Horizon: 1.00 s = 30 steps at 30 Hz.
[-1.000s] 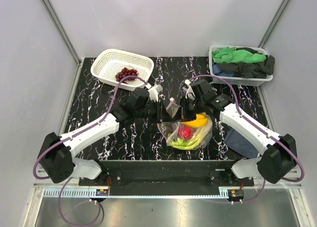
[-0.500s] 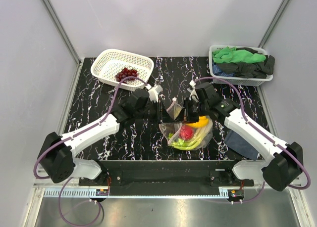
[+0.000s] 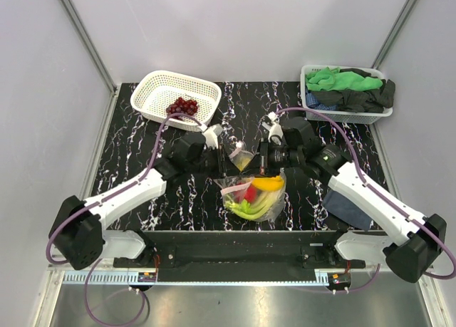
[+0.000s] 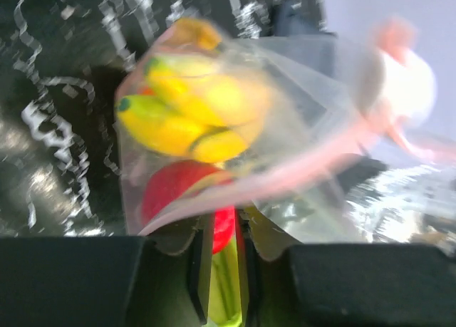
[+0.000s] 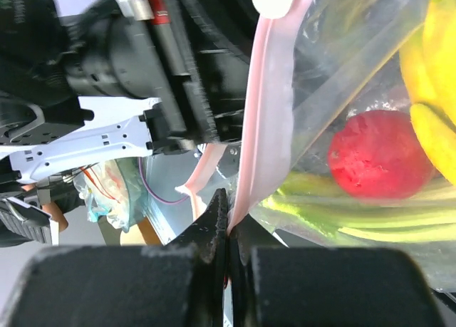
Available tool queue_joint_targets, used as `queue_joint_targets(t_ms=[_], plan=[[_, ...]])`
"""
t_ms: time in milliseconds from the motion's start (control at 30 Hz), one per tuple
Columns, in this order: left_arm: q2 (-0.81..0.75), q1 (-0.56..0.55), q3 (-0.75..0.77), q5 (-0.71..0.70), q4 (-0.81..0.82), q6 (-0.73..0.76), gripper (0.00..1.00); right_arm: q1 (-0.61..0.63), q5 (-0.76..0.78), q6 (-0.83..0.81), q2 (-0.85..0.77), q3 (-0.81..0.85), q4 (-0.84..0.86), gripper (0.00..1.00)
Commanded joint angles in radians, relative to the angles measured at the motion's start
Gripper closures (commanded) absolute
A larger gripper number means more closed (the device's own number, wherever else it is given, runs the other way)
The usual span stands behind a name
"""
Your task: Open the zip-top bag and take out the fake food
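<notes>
The clear zip-top bag (image 3: pixel 255 196) hangs between my two grippers over the middle of the table, its pink zip strip (image 5: pixel 267 113) at the top. Inside it are fake food pieces: a yellow banana (image 3: pixel 268 184), a red round fruit (image 3: pixel 250 193) and pale-green stalks (image 3: pixel 247 210). My left gripper (image 3: pixel 227 159) is by the bag's left lip, its fingers nearly together but not yet holding it. My right gripper (image 3: pixel 261 158) is shut on the zip strip at the right lip (image 5: pixel 228 231). Purple grapes (image 3: pixel 182 106) lie in the white basket (image 3: pixel 160 85).
A second white basket (image 3: pixel 313 102) full of green and black cloths stands at the back right. A dark blue cloth (image 3: pixel 340 204) lies on the table under my right arm. The black marbled table ends in grey walls on three sides.
The bag has swung a little to the left and its contents have swung left with it. The right arm has raised its gripper a little.
</notes>
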Motion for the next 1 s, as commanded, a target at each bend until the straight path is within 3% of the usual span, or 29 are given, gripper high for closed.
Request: queue_joint_targets(t_ms=[0,300,667,800,967], plan=[[-0.019,-0.006,0.003,0.047,0.103,0.011,0.76,0.008,-0.029,0.016,-0.001,0.034,0.066,1.0],[0.062,-0.045,0.001,0.072,0.076,0.059,0.71,0.008,-0.016,0.005,0.105,0.106,0.089,1.0],[0.133,-0.089,-0.068,-0.047,0.024,0.155,0.25,0.008,-0.003,0.042,0.068,-0.017,0.143,1.0],[0.153,-0.117,-0.056,-0.098,0.004,0.185,0.15,0.016,-0.006,0.051,0.053,-0.06,0.152,1.0],[0.205,-0.149,-0.066,-0.133,0.007,0.183,0.1,0.021,0.008,0.054,0.028,-0.123,0.157,1.0]])
